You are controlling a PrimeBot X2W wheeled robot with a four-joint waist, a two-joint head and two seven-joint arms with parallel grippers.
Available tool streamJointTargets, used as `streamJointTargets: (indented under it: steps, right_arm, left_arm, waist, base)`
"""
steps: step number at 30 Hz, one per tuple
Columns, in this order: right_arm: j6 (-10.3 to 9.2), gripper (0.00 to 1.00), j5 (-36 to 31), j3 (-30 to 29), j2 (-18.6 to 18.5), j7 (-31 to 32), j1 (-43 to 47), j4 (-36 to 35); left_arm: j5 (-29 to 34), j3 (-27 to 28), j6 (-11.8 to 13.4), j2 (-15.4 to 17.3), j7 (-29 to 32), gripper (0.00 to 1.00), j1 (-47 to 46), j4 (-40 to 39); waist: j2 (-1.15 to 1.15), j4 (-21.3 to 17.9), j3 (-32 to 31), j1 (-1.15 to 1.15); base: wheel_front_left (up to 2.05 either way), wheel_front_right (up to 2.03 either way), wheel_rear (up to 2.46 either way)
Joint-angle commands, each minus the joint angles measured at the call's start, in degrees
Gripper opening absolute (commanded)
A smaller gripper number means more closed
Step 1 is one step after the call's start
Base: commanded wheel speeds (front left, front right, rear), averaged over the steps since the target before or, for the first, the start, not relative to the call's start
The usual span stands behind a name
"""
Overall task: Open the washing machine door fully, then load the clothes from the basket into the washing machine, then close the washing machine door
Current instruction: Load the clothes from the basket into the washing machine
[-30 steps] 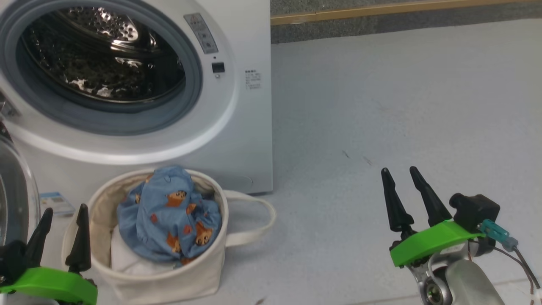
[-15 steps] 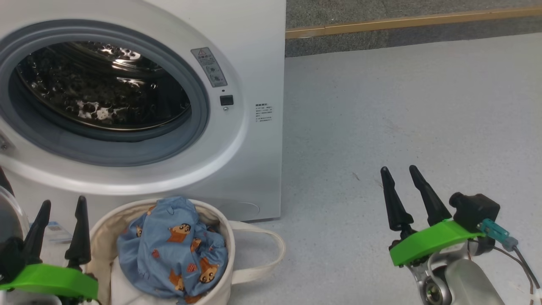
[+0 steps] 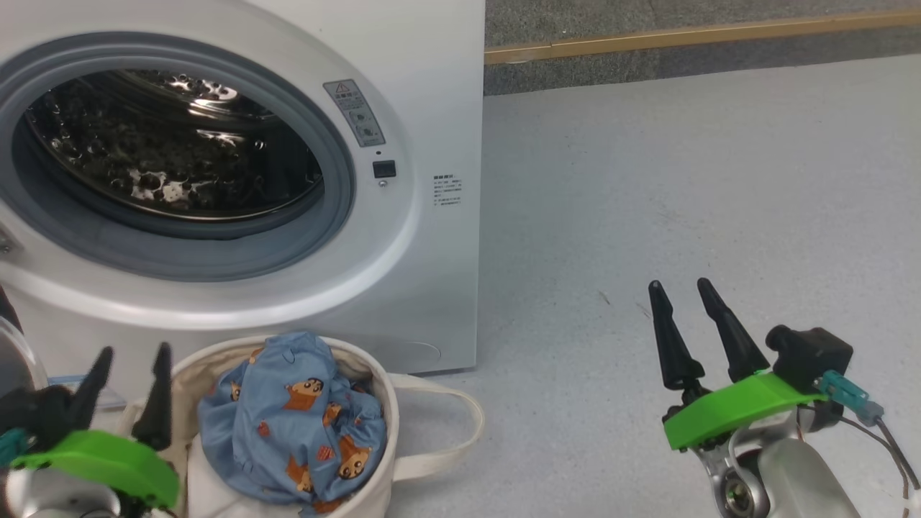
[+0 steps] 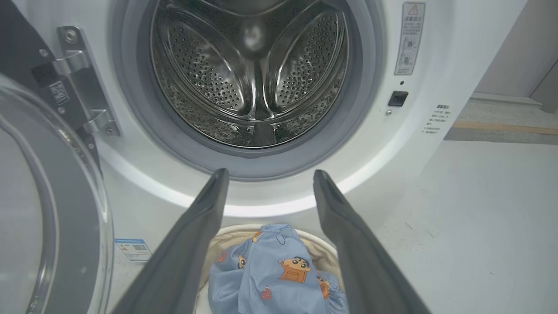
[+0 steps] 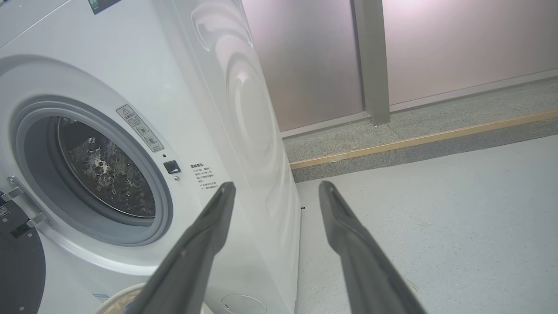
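Note:
The white washing machine (image 3: 432,129) stands with its steel drum (image 4: 253,74) exposed. Its door (image 4: 56,218) is swung out to the left, black rim and clear glass showing. In front of the washer sits the cream basket (image 3: 378,460), holding light blue clothes (image 3: 288,424) with brown cartoon prints. My left gripper (image 3: 136,348) hovers open and empty at the basket's left rim; in the left wrist view its fingers (image 4: 271,172) frame the clothes (image 4: 274,270) below. My right gripper (image 3: 678,284) is open and empty over bare floor, well right of the basket.
A white cloth (image 3: 209,467) lies under the blue garment. The basket's loop handle (image 3: 460,424) sticks out to the right. Grey floor (image 3: 683,180) stretches right of the washer to a raised kerb with a yellow strip (image 3: 683,32). A blue sticker (image 4: 130,248) marks the washer's lower front.
The head camera shifted, so the washer and basket sit lower and further right in view. My left gripper has moved right, closer to the basket's rim. The right gripper has held still.

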Motion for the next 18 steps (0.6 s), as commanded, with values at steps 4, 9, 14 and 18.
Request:
streamJointTargets:
  steps: [4,9,14,18]
  right_arm:
    - [0.06,1.00,-0.5,0.8,0.2,0.1,-1.6,-2.8]
    - [0.06,1.00,-1.1,0.6,0.4,0.3,-2.4,-4.2]
    - [0.06,1.00,-2.2,0.0,0.5,0.4,-3.2,-6.4]
    - [0.06,1.00,-3.1,-0.8,0.6,0.4,-4.0,-8.9]
  left_arm:
    - [-1.3,-1.2,-2.0,2.2,6.2,1.00,-6.4,2.0]
    - [-2.0,-4.6,-3.8,1.2,10.4,1.00,-10.0,9.9]
    - [-6.3,-6.1,-6.2,-1.4,12.5,1.00,-14.4,20.1]
    - [-8.9,-7.4,-7.1,-2.4,11.9,1.00,-18.6,27.5]
  waist:
    - [0.00,-0.3,1.2,0.00]
    - [0.00,-1.3,4.2,0.00]
    - [0.00,-2.4,8.7,0.00]
    - [0.00,-3.1,13.4,0.00]
  base:
    - [0.00,0.00,0.00]
    - [0.00,0.00,0.00]
    - [0.00,0.00,0.00]
    - [0.00,0.00,0.00]
